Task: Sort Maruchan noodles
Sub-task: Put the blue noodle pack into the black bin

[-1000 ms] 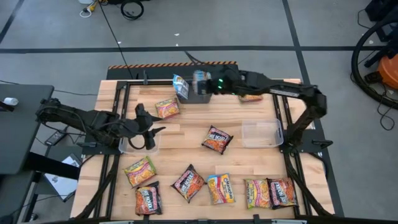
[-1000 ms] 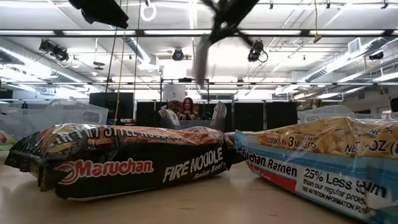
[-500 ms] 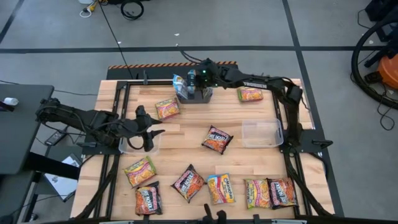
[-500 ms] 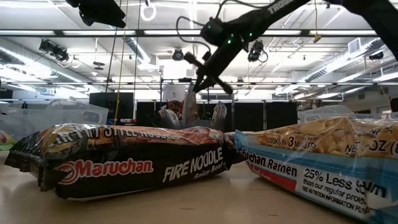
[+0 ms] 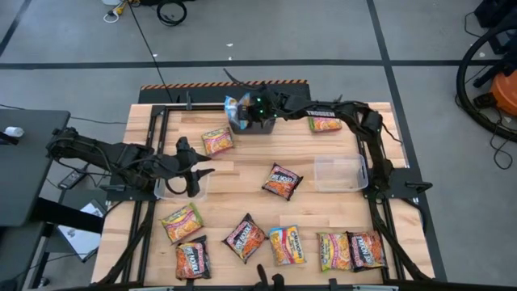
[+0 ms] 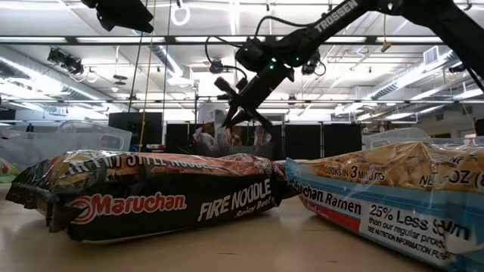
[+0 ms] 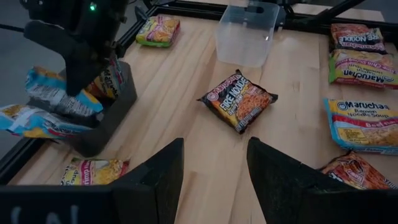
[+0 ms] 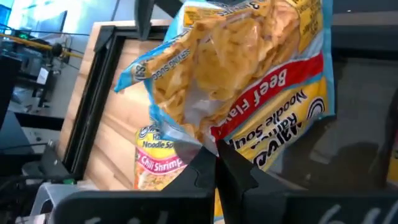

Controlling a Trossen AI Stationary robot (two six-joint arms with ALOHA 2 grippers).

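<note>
Up top in the high view, the right gripper [image 5: 249,111] sits over the dark grey bin [image 5: 260,124] at the far edge of the table, pinching a blue-label packet [image 5: 233,110] at the bin's left end. The left gripper [image 5: 196,174] waits over a clear tub [image 5: 179,189] on the left side, fingers partly open and holding nothing. A second clear tub [image 5: 339,172] sits on the right. Loose Maruchan noodles [image 5: 282,181] lie around the wooden table [image 5: 242,194], mostly in a row along the near edge, one in the middle and a couple near the bin.

Low view: two packets fill the foreground, a black Fire Noodle packet [image 6: 151,202] touching a blue-trimmed one [image 6: 393,200]. The right gripper [image 6: 240,113] hangs far back; something pale dangles under it, probably the packet, but it's hard to say from here.

Left wrist view: the open dark fingers [image 7: 283,177] frame the centre Fire Noodle packet [image 7: 239,100], with the bin [image 7: 106,118] off to one side and blue packets [image 7: 53,102] poking out of it.

Right wrist view: the fingers [image 8: 205,171] are clamped shut on the bottom edge of a Beef Flavor packet [image 8: 249,68], with a Chili Shrimp packet [image 8: 158,155] just behind it
</note>
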